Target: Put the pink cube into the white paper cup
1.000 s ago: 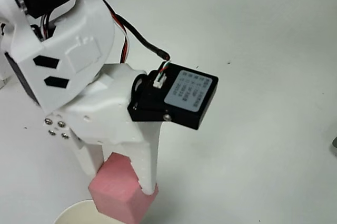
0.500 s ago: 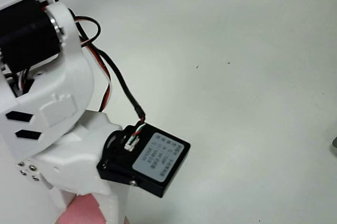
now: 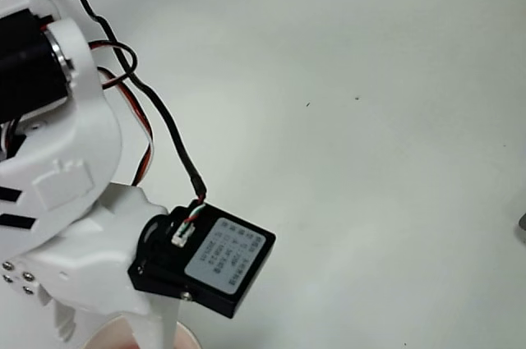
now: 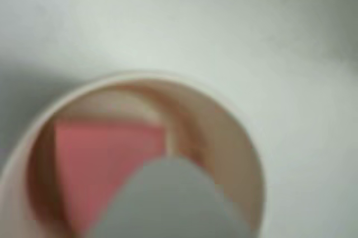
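Wrist view: one blurred grey finger (image 4: 170,199) rises from the bottom edge at centre and overlaps the mouth of the white paper cup (image 4: 235,120). Whether the fingers are spread, pressed together or pinching the cube cannot be told; the second finger is not identifiable.

The pink cube (image 4: 103,165) lies inside the cup, in the left half of its opening, lower left of the frame. It is just beside the finger; contact cannot be confirmed. The face shown has a level top edge and a near-vertical right edge, with the lower right portion hidden behind the finger. No long axis is discernible; the visible face looks about as wide as tall. The cup stands upright with its mouth toward the camera, the rolled rim forming an arc from the left edge across centre to the lower right. Its inner wall reads cream with a pinkish cast.

Overhead view: the fingers (image 3: 152,332) point down at the bottom edge, lower left of the frame, with a patch of pink (image 3: 115,339) between them and a sliver of cup rim (image 3: 191,337) to their right. Above them sit the black camera module (image 3: 205,260), a black cable (image 3: 160,115) and the white arm body (image 3: 57,193) filling the left side. The pale surface (image 3: 370,119) occupies the rest.
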Available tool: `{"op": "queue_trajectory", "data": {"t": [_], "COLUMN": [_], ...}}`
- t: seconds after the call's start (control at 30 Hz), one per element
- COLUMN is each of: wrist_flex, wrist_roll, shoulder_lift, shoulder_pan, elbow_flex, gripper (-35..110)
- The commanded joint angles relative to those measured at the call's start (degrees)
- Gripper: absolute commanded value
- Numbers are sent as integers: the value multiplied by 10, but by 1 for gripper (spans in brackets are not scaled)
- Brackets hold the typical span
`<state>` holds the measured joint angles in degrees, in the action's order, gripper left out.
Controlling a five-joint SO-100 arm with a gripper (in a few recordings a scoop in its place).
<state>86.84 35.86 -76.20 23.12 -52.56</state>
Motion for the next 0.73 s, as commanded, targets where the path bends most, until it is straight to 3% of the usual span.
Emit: {"op": "queue_trajectory", "data": {"t": [0.0,0.5,0.7], "wrist_flex": [14,68,68], "wrist_roll": [5,-23,-28], "shoulder_lift": [-29,-119,-233], "shoulder_pan": [3,-52,-65], "elbow_flex": [54,40,-61], "gripper": [46,46,46]}}
